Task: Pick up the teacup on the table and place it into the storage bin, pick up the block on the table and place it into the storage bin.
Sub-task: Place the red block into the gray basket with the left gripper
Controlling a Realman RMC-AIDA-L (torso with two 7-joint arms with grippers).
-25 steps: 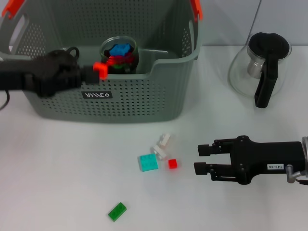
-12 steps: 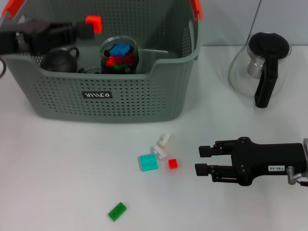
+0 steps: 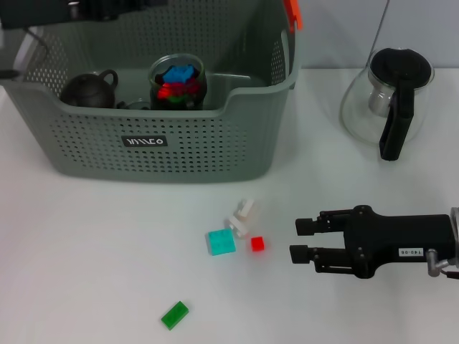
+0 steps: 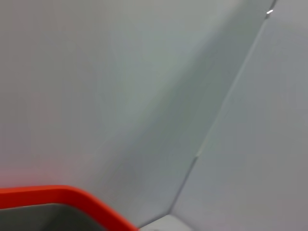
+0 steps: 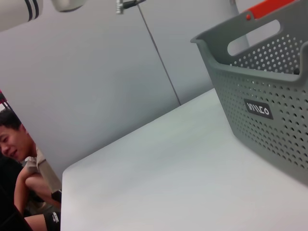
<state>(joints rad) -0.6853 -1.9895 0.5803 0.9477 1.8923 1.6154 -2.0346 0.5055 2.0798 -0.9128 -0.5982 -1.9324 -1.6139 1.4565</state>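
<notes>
Head view showed the right gripper (image 3: 295, 240) spread open, the red block (image 3: 257, 244) just beyond its fingertips; the storage bin (image 3: 165, 154) lay farther off. The left gripper (image 3: 107, 7) hung above that bin; I cannot tell its state.

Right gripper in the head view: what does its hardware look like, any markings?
The right gripper is matte black, a blocky body with two stubby parallel fingers, a small white label with dark print on its side, and a silver metal fitting at the wrist. Of the left arm, only a dark strip shows at the picture's top edge.

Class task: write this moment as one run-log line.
teacup: in storage bin | left gripper: not visible | right gripper: open, near red block | blocks: on table
</notes>
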